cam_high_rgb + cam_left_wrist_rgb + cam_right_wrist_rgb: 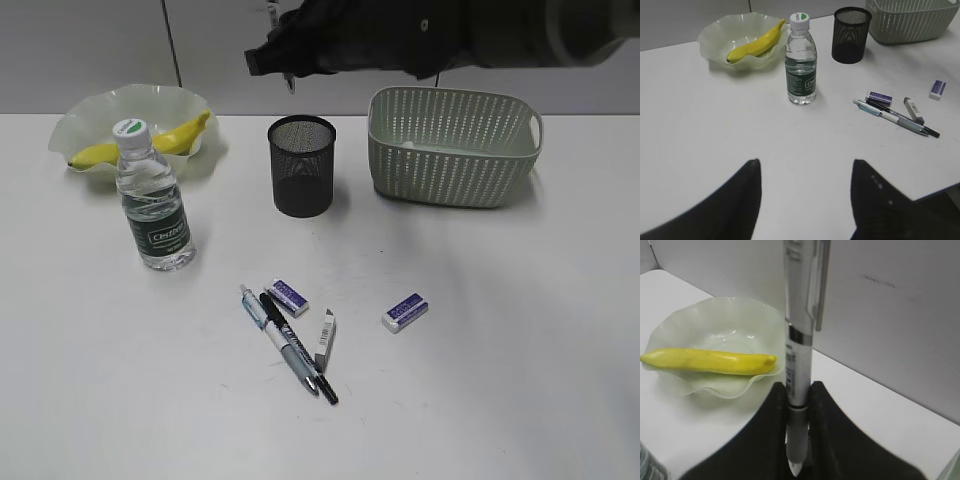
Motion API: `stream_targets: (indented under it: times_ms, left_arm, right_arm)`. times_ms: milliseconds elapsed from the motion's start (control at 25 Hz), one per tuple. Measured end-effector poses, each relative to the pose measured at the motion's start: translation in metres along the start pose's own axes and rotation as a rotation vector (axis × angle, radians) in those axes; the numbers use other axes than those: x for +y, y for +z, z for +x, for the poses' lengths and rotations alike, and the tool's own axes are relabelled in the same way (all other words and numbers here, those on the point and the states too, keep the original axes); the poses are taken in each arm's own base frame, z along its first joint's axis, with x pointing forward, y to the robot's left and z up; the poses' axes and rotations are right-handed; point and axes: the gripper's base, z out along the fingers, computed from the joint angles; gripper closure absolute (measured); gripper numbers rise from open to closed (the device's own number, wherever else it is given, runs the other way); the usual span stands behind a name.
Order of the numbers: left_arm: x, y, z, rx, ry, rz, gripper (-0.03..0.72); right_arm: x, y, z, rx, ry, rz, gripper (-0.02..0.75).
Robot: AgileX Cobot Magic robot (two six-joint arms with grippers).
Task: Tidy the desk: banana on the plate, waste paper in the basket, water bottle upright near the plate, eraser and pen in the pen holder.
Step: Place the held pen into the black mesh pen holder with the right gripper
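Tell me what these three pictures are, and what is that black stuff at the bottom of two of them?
They show one moment from three cameras on a robot with two arms. The first looks across a white desk. The other two sit on the robot's wrists, and the black shapes are its fingers. The left fingers are open and empty. The right fingers are squeezing a silver pen that stands upright. On the desk are a banana in a green plate, a water bottle, a black mesh cup, a green basket, two more pens and some erasers.
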Motion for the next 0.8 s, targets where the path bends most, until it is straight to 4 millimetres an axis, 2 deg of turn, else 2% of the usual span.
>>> stream_targets:
  times_ms: [160, 400, 680, 800]
  left_arm:
    - [0.0, 0.0, 0.0, 0.0, 0.0, 0.0, 0.263]
    - [0.0, 0.0, 0.0, 0.0, 0.0, 0.0, 0.263]
    - [0.0, 0.0, 0.0, 0.0, 0.0, 0.0, 0.263]
    - [0.0, 0.0, 0.0, 0.0, 0.0, 0.0, 0.263]
  right_arm:
    - [-0.003, 0.021, 0.024, -0.025, 0.005, 0.02, 0.628]
    - [-0.006, 0.041, 0.054, 0.0, 0.031, 0.039, 0.628]
    - [-0.008, 0.05, 0.074, 0.038, 0.019, 0.044, 0.629]
    - [-0.012, 0.051, 0.076, 0.043, 0.021, 0.051, 0.628]
